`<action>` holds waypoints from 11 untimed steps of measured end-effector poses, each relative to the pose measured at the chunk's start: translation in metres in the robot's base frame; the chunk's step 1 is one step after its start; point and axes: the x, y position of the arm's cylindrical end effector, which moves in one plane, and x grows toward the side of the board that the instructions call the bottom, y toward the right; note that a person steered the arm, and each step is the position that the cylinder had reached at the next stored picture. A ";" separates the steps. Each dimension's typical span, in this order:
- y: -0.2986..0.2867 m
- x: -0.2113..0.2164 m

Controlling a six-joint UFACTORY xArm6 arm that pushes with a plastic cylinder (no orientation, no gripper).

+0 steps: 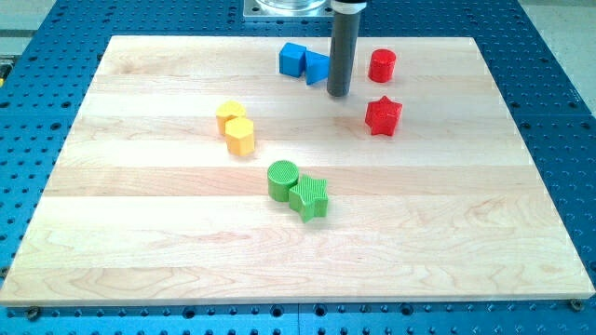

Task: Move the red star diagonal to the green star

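Resting my tip (pixel 337 94) beside blue blocks (pixel 304 63), red star (pixel 383 116) apart.

The bench (pixel 140 261) is a pale wooden board resting on a blue perforated base (pixel 559 112). Near the view's top, two blue blocks (pixel 304 63) sit touching each other. A red cylinder (pixel 382 66) stands to their right. Two yellow blocks (pixel 236 127) touch at centre-left. A green cylinder (pixel 283 179) stands near the board's centre.
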 end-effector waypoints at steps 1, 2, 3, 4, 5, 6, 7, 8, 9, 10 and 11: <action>-0.010 0.044; 0.026 0.066; 0.026 0.071; 0.032 0.089; 0.051 0.044; 0.079 0.040; 0.058 0.068; 0.080 0.086; 0.121 0.051; 0.153 0.022; 0.136 0.024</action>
